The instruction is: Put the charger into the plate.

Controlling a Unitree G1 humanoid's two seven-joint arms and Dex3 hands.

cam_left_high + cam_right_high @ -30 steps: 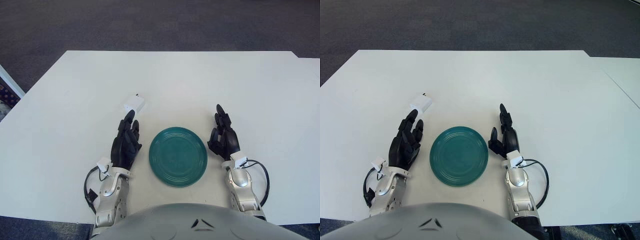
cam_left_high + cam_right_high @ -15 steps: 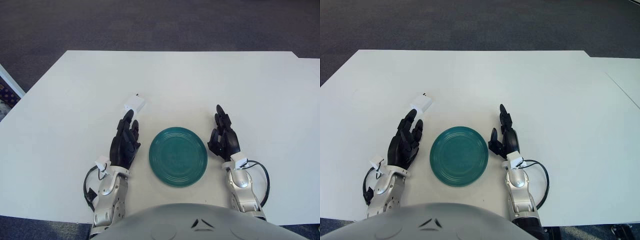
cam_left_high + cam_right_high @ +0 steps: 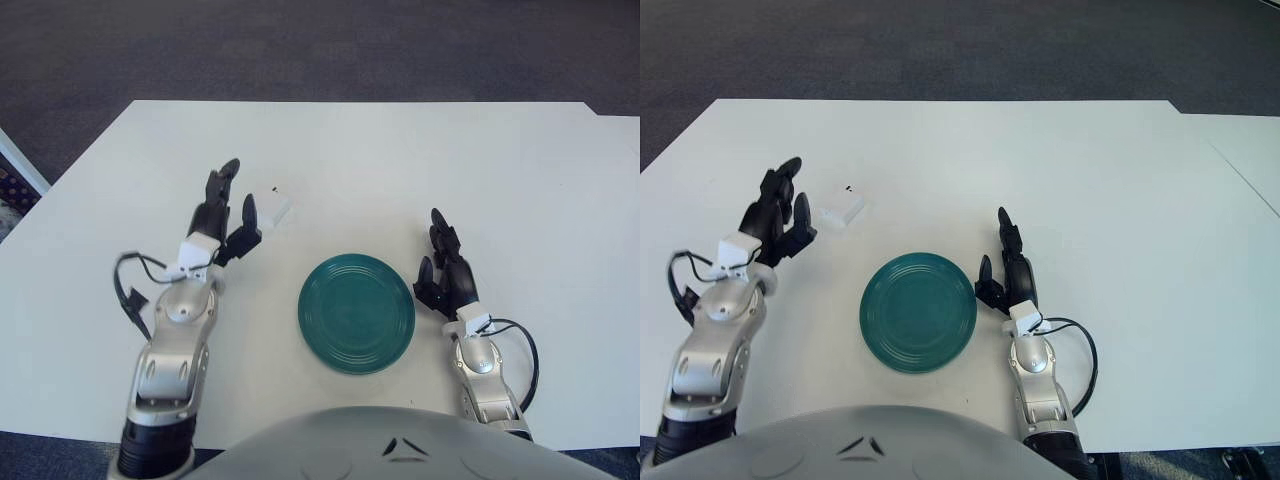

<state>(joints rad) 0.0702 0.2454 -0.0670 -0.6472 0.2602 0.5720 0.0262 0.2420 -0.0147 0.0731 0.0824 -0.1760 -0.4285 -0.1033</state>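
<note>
Reaching with your left hand [image 3: 780, 215], fingers spread and empty, just left of the white charger [image 3: 843, 211] lying beyond the teal plate [image 3: 918, 312], pinch its flat sides: it looks light, rigid, slick; right hand [image 3: 1006, 272] idles beside the plate, fingers relaxed.

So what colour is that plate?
Teal green, a plain glazed plate; it shows best in the left eye view.

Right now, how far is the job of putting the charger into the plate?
Nothing is finished: the green plate is empty and the white charger lies on the table, up and left of it. In hand: the left hand is beside the charger, fingers open, not gripping. The right hand shows right of the plate. Grasping, carrying and placing remain.
</note>
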